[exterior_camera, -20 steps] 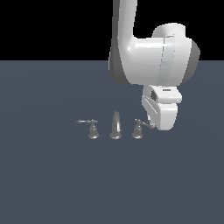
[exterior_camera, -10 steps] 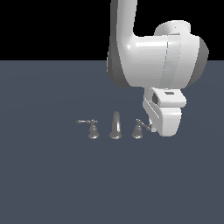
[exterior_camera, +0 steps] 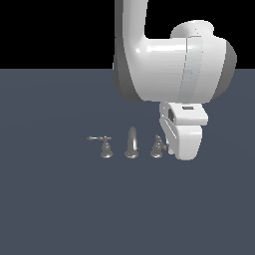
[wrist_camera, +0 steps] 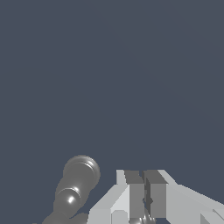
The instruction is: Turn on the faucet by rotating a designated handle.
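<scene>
On the dark grey surface (exterior_camera: pixel 60 199) stands the faucet (exterior_camera: pixel 131 143), its spout between two short handles. My claw (wrist_camera: pixel 146 199) sits low at the handle (exterior_camera: pixel 158 147) on the exterior view's right, fingers (wrist_camera: pixel 136 197) drawn narrow with something shiny between them; whether they grip it, I cannot tell.

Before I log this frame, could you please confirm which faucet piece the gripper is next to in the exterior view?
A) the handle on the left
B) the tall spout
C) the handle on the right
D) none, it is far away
C: the gripper sits right beside the handle on the exterior view's right, beyond the spout.
</scene>
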Available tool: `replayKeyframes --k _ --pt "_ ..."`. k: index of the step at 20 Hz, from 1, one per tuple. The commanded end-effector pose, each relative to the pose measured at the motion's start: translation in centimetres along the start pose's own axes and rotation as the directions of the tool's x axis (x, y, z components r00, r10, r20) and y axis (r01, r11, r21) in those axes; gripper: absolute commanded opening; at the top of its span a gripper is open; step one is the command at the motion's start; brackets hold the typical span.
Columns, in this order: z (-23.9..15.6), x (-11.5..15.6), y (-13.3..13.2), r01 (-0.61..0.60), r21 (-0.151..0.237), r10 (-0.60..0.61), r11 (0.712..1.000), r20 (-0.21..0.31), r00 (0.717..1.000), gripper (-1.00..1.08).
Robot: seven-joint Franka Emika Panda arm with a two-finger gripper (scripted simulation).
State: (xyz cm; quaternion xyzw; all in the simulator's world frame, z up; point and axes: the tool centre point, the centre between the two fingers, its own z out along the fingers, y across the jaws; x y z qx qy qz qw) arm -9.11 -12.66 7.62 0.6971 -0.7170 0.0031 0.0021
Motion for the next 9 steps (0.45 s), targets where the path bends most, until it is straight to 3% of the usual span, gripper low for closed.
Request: replayKeyframes --k 1,9 --pt "0.0 -1.8 -0.3 0.016 0.0 -0.016 1.0 0.003 1.0 -1.0" --pt "-0.1 -6.3 -1.3 0.041 -0.001 -0.041 0.999 0.007 0.999 -1.0"
